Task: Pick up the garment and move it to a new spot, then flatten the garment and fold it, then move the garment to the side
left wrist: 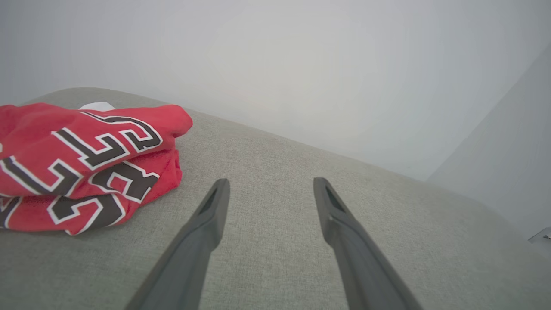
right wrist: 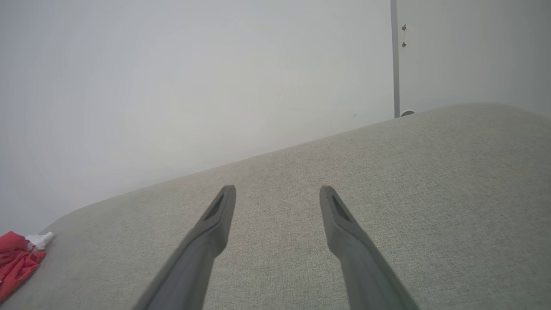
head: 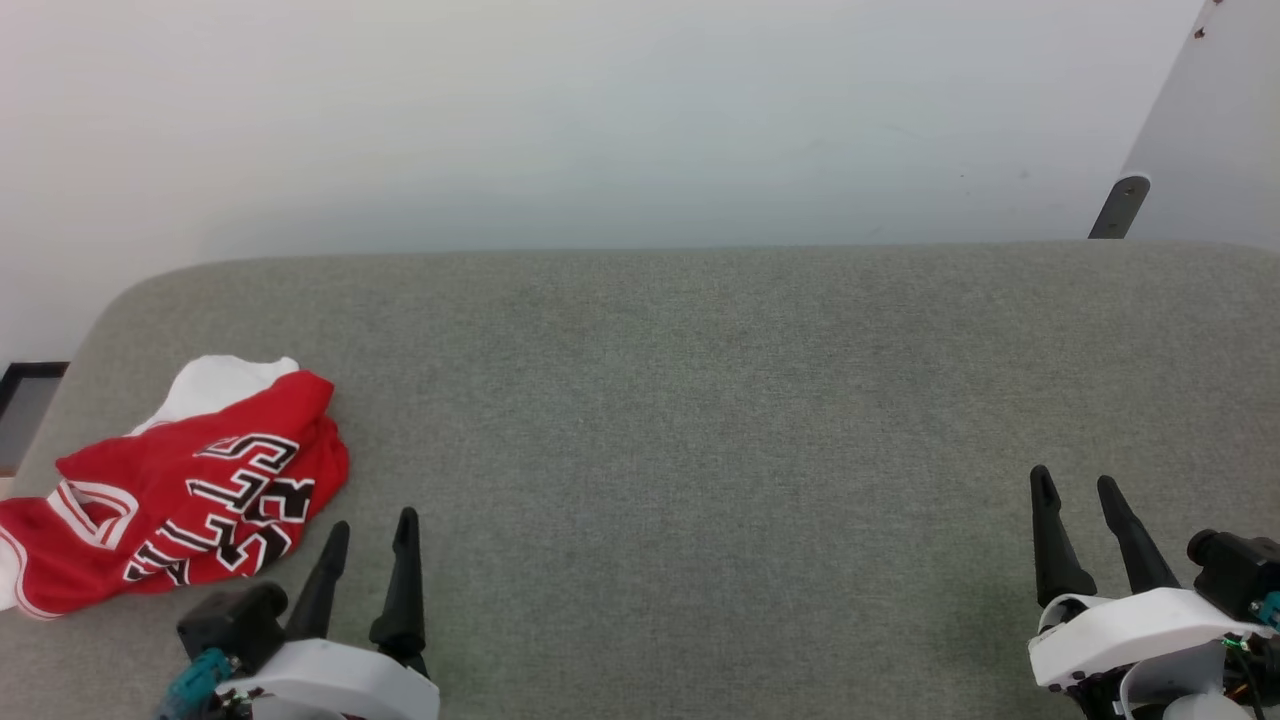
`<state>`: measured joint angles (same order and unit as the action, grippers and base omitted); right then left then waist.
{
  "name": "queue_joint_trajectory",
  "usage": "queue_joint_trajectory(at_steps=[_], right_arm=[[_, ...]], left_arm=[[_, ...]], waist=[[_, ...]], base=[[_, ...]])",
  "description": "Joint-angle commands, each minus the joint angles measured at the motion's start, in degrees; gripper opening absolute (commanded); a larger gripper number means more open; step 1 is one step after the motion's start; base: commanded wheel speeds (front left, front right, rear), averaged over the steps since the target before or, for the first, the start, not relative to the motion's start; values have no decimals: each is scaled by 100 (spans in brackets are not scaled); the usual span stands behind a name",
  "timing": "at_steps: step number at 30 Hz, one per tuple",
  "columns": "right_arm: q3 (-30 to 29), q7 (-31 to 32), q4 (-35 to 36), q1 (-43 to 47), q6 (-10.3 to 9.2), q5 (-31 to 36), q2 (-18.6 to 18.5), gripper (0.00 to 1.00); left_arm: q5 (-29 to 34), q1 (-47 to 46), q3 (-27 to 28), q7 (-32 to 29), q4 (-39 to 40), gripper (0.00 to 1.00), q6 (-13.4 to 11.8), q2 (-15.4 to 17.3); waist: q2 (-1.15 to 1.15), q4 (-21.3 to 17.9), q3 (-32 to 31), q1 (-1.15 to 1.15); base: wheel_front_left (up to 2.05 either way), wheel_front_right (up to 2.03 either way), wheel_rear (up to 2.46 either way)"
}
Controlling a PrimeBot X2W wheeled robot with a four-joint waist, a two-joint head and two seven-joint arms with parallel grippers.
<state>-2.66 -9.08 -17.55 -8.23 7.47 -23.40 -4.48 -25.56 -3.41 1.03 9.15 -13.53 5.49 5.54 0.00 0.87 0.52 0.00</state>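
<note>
Head view puts the garment (head: 190, 490) at the lower left of the frame. It is a bunched red heap at the rounded left edge of the grey worktop (head: 700, 400), with lettering creased across stacked layers and a white sleeve poking out at the top. The left claw (head: 372, 520) sits just beside the heap, to its lower right, fingers parted and holding nothing. The right claw (head: 1074, 476) is at the lower right, well apart from the cloth, likewise parted and empty.

The heap lies so near the edge that a sideways nudge from a finger could tip it over the side. Because it is layered, a pinch may catch only the top fold, so the shirt would unroll or drag rather than lift. The woven worktop looks grippy, so dragged cloth would likely bunch further. In the left wrist view the garment (left wrist: 86, 163) sits left of the claw (left wrist: 271, 181), off its line, so closing here would catch nothing.

A pale wall (head: 600, 120) runs behind, with a grey panel (head: 1220, 130) and a dark bracket (head: 1120, 205) at the upper right. Nothing stands between the left claw and the garment.
</note>
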Motion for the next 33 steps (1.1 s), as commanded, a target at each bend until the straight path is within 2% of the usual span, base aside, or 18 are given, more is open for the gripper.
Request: queue_joint_trajectory(at_steps=[1,20,33], right_arm=[[-8,-48,53,-124,3,153,3,100],[-89,-299,34,-122,3,1151,66,100],[-219,-449,-26,-97,4,1444,123,100]], left_arm=[[140,-22,-5,38,65,100,-37,38],[1124,65,-119,292,93,100,-77,106],[1635,86,-106,442,-64,100,-44,71]], waist=[[0,0,-2,0],[0,-24,-5,0],[0,-41,-23,0]], base=[[0,0,0],[0,0,0],[0,0,0]])
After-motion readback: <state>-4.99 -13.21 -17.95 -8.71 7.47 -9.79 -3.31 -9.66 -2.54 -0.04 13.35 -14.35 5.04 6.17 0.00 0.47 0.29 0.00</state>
